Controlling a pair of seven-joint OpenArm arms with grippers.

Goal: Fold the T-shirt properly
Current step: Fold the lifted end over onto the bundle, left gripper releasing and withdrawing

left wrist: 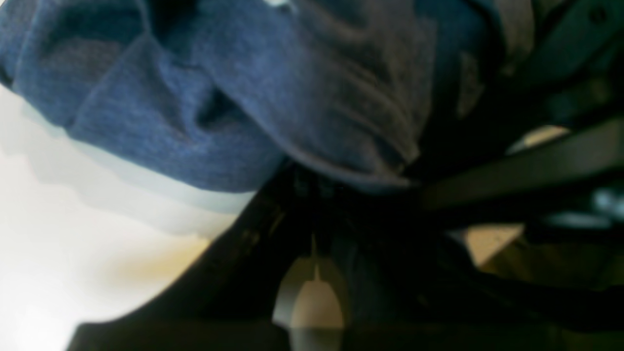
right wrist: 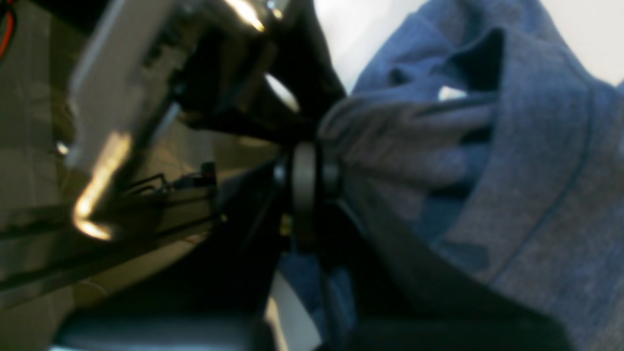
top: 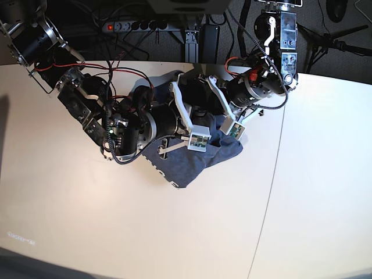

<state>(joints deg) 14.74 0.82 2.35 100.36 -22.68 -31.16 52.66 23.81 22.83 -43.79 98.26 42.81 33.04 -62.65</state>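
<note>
The slate-blue T-shirt [top: 192, 165] hangs bunched from both grippers over the middle of the white table, under both arms, which meet above it. In the left wrist view the cloth [left wrist: 219, 97] hangs in thick folds. My left gripper [left wrist: 336, 183] is shut on a gathered edge of it. In the right wrist view my right gripper [right wrist: 312, 161] is shut on a pinched bundle of the T-shirt [right wrist: 487, 170], whose seam line runs down the right side. In the base view both sets of fingertips are hidden by the wrists and the cloth.
The white table [top: 87, 221] has a seam [top: 273, 174] running down its right part. Behind its far edge are a power strip [top: 139, 25], loose cables and dark stands. Red and black wires trail along the arm on the base view's left [top: 87, 104].
</note>
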